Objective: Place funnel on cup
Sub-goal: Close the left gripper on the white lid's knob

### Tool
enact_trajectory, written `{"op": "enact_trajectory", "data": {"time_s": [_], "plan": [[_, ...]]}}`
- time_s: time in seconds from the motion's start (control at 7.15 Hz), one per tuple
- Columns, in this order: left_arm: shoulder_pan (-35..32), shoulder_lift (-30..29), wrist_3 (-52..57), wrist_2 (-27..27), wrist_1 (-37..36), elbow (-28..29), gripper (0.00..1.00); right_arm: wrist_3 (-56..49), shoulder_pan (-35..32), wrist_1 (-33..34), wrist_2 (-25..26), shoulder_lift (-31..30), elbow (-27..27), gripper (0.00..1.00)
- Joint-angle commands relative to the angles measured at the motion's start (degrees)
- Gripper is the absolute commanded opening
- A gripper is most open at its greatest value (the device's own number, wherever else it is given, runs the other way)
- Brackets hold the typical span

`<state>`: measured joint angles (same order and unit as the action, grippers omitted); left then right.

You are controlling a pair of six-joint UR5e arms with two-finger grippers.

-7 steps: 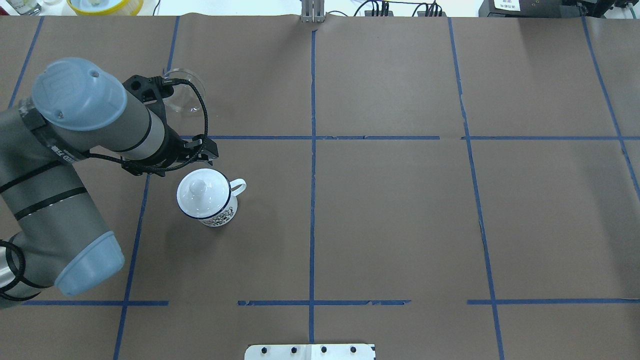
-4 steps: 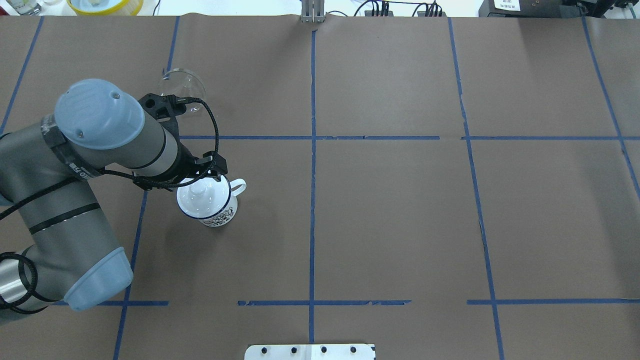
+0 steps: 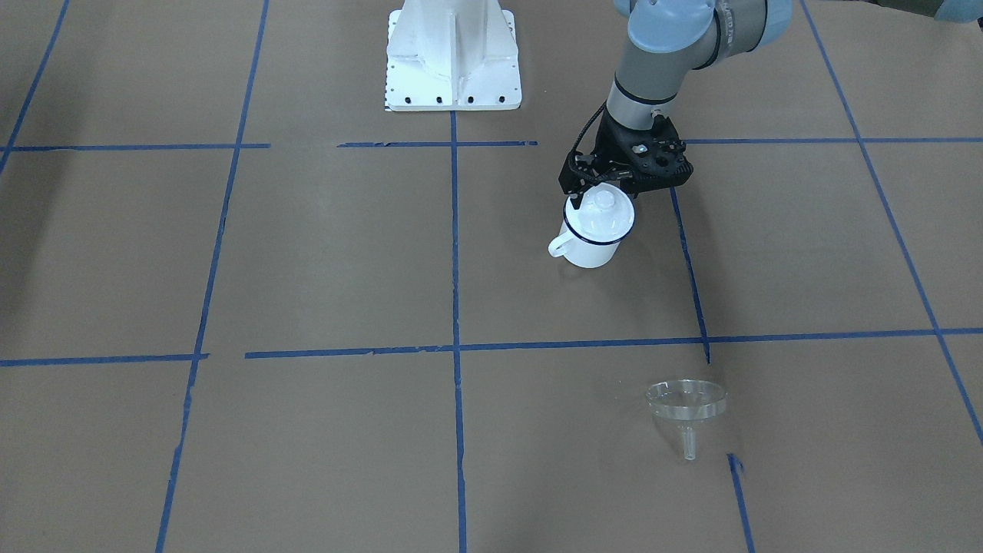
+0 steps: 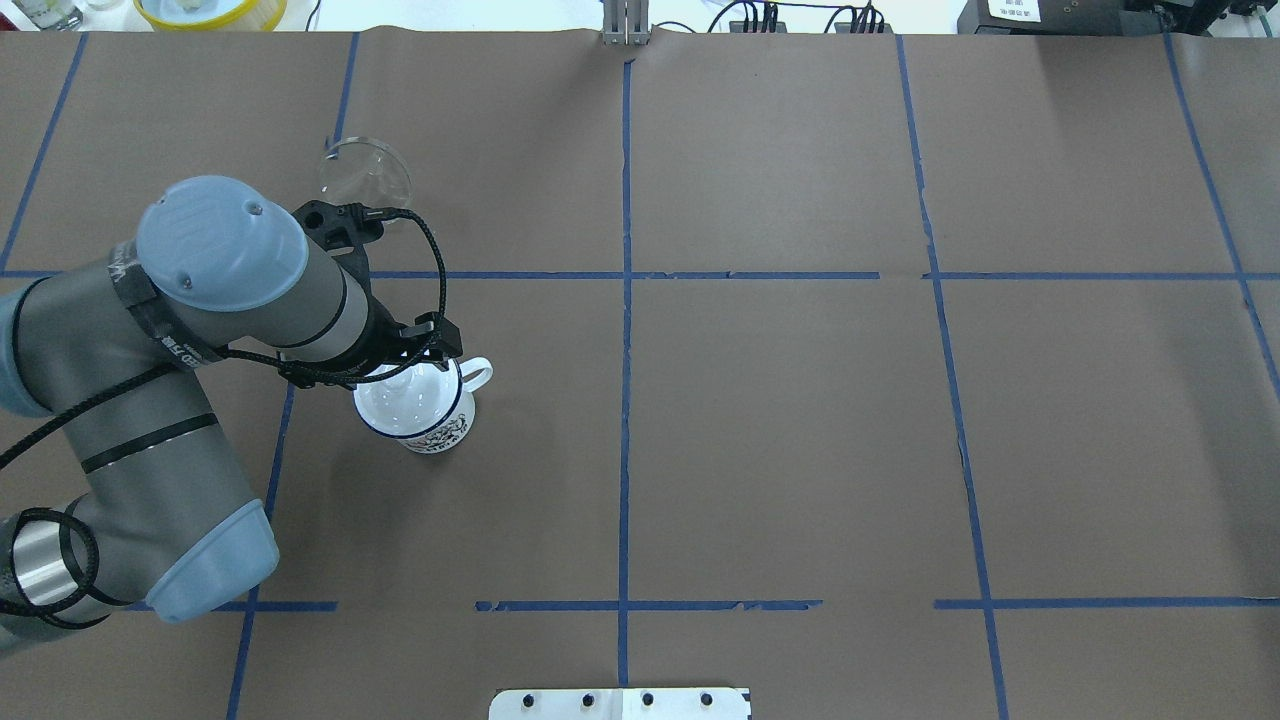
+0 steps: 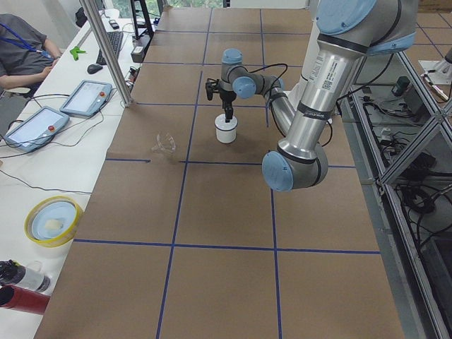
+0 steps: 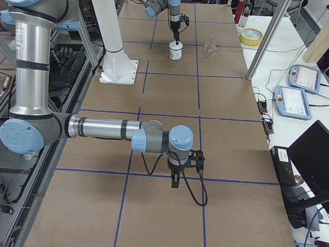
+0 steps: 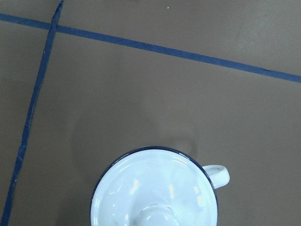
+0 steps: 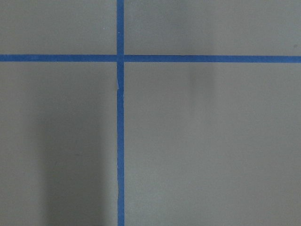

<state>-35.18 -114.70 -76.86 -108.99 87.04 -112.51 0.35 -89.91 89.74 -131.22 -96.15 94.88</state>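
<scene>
1 cup [image 4: 432,420] bears a dark print [image 4: 441,434] too small to read

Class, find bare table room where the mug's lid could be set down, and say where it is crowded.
Bare paper fills the squares right of the centre tape line, and the square between the cup and the base plate. Crowded: around the cup, where the left end effector hangs over the lid, and beyond it by the funnel.
</scene>
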Motion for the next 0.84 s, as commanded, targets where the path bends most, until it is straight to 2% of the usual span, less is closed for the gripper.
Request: {"op": "enact_trajectory", "data": {"time_s": [0.0, 0.28, 0.42, 0.56, 0.7], "plan": [[0.02, -0.09, -0.13, 0.09, 0.06, -0.08, 0.85, 0.00, 0.00, 0.00, 0.00, 0.00, -0.05, 1.00], [0.11, 0.00, -0.13, 0.09, 0.06, -0.26, 0.85, 0.00, 0.00, 0.00, 0.00, 0.00, 0.04, 1.00], [0.11, -0.09, -0.13, 0.18, -0.02, -0.43, 0.63, 0.00, 0.00, 0.00, 0.00, 0.00, 0.04, 1.00], [0.11, 0.00, -0.13, 0.27, -0.02, -0.52, 0.26, 0.00, 0.00, 0.00, 0.00, 0.00, 0.04, 1.00], [0.11, 0.09, -0.13, 0.27, -0.11, -0.52, 0.01, 0.00, 0.00, 0.00, 0.00, 0.00, 0.04, 1.00]]}}
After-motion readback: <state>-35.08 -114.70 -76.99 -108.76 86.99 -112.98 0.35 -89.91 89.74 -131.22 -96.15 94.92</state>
